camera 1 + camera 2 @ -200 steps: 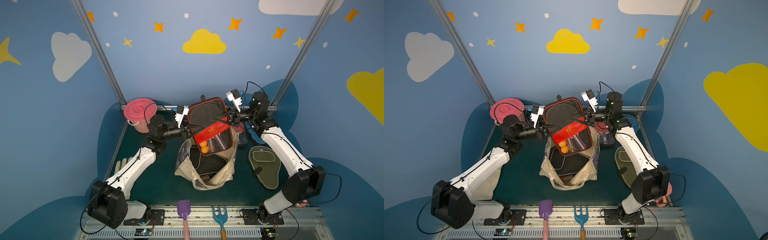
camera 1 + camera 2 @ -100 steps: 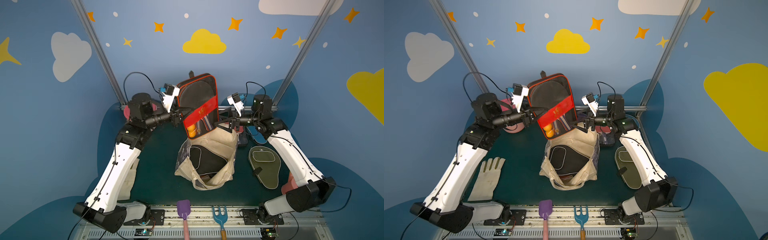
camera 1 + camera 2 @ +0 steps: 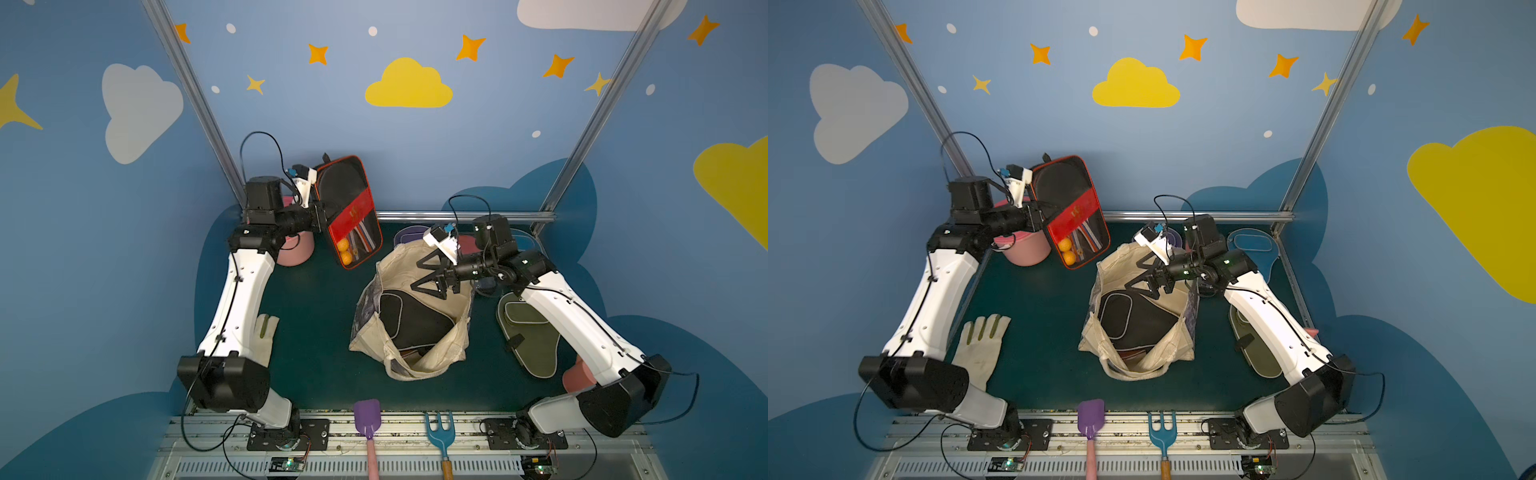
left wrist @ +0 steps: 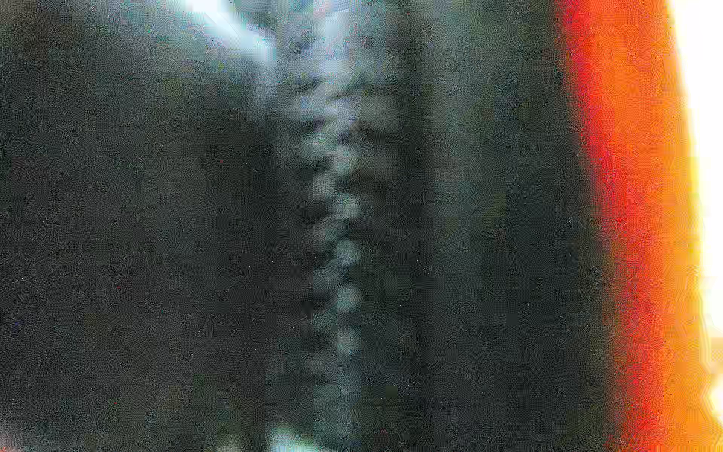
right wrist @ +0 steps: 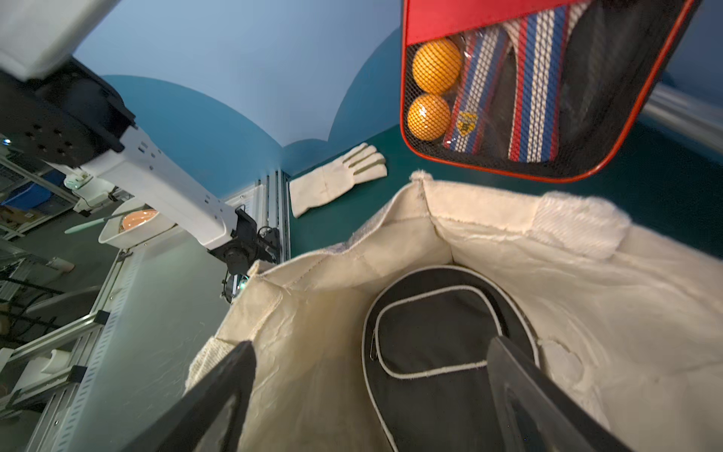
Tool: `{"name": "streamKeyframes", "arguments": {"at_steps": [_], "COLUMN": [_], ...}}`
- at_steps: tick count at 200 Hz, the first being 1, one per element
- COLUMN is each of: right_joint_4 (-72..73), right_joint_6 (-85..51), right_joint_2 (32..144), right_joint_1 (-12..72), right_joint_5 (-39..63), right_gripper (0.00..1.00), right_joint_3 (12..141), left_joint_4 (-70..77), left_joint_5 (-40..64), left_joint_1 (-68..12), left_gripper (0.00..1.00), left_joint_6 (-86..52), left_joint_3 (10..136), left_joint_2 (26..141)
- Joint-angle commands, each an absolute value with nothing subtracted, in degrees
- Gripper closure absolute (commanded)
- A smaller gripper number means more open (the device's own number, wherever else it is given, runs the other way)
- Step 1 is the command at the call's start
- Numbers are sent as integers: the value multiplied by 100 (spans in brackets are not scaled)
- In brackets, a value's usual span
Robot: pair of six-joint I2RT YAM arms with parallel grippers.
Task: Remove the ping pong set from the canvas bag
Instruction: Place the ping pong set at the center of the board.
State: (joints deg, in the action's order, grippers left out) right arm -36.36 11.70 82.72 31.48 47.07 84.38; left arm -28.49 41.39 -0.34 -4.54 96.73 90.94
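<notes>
The left fingers (image 3: pixel 1045 210) are closed on one edge of the black-red case (image 3: pixel 353 208), holding it tilted in the air above the bench (image 3: pixel 316 332). It hangs beside the pink bucket (image 3: pixel 293 249), out of the canvas bag (image 3: pixel 419 365). Its orange balls (image 5: pixel 436 64) show through the mesh at the low end. The right fingers (image 5: pixel 234 368) are spread wide and empty over the bag's open mouth. A black paddle cover (image 3: pixel 411 320) with pale piping lies inside the bag. An olive cover (image 3: pixel 528 332) lies flat on the bench just beside the bag, partly under the right arm. The left wrist view is a blur of the case's dark side and its bright red-orange edge.
</notes>
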Motion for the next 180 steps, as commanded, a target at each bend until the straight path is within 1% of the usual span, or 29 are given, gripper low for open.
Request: {"name": "streamKeyframes", "arguments": {"at_steps": [1, 40, 62, 93, 116, 163, 180], "right_joint_4": [-4151, -4664, -4919, -5071, -5160, -5274, -5265], "right_joint_6": [1366, 1211, 1037, 854, 812, 714, 646], "right_joint_2": [8371, 8503, 8637, 8774, 8923, 9141, 9175], "right_joint_1": [3224, 3352, 3440, 3527, 3524, 3525, 3524], "right_joint_5": [4376, 4219, 4056, 3804, 3751, 3616, 3576], "right_gripper": [10, 10, 10, 10, 10, 10, 10], "right_joint_3": [8275, 8124, 8169, 8141, 8180, 8283, 8314], "left_joint_4": [-2482, -2529, -2909, -3893, -4479, -4764, -5072], "left_joint_5": [4510, 4350, 4613, 5175, 5033, 4369, 4187], "left_joint_1": [-19, 72, 129, 99, 5, -101, -170], "left_gripper": [97, 96, 97, 97, 97, 97, 97], "left_joint_6": [-528, -398, -155, 187, 374, 511, 602], "left_joint_3": [9800, 9993, 10583, 11816, 12448, 12972, 13461], "left_joint_2": [9330, 10267, 10944, 12122, 12751, 13386, 13802]}}
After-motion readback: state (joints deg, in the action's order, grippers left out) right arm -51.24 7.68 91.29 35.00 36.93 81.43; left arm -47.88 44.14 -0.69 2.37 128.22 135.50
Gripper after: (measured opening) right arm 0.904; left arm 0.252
